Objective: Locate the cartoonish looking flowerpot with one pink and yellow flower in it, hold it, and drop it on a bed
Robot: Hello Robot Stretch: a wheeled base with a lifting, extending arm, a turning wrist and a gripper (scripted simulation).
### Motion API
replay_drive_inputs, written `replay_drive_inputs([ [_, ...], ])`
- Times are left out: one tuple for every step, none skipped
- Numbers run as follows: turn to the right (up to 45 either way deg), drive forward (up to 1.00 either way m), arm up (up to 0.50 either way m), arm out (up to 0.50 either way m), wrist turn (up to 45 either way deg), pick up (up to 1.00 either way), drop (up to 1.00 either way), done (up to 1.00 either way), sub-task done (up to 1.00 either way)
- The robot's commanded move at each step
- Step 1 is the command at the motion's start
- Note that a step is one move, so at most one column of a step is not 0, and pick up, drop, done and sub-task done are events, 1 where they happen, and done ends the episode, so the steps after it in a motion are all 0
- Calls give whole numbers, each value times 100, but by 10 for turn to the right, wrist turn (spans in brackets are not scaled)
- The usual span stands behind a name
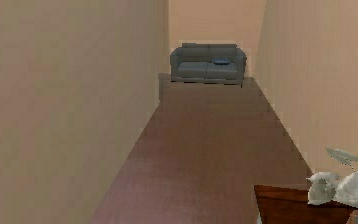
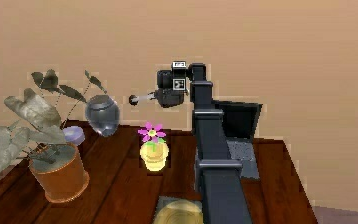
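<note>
Wooden table (image 2: 117, 185), glossy grey vase (image 2: 102, 115)

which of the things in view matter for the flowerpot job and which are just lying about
For the job:
yellow flowerpot with a pink flower
claw

Lying about:
leafy plant in a brown pot
grey vase
laptop
blue-grey sofa

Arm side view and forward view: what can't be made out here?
- Arm side view: whether the gripper is over or beside the flowerpot.
- Arm side view: the laptop, partly behind the arm.
- Arm side view: a yellowish thing, cut by the bottom edge.
- Forward view: pale things on the table, cut by the right edge.
- Forward view: blue thing on the sofa, too small.
</note>
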Motion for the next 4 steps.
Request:
replay_drive_inputs([
  [0, 0, -30, 0, 0, 0, 0, 0, 0],
  [0, 0, 0, 0, 0, 100, 0, 0, 0],
  [0, 0, 10, 0, 0, 0, 0, 0, 0],
  [0, 0, 26, 0, 0, 0, 0, 0, 0],
])
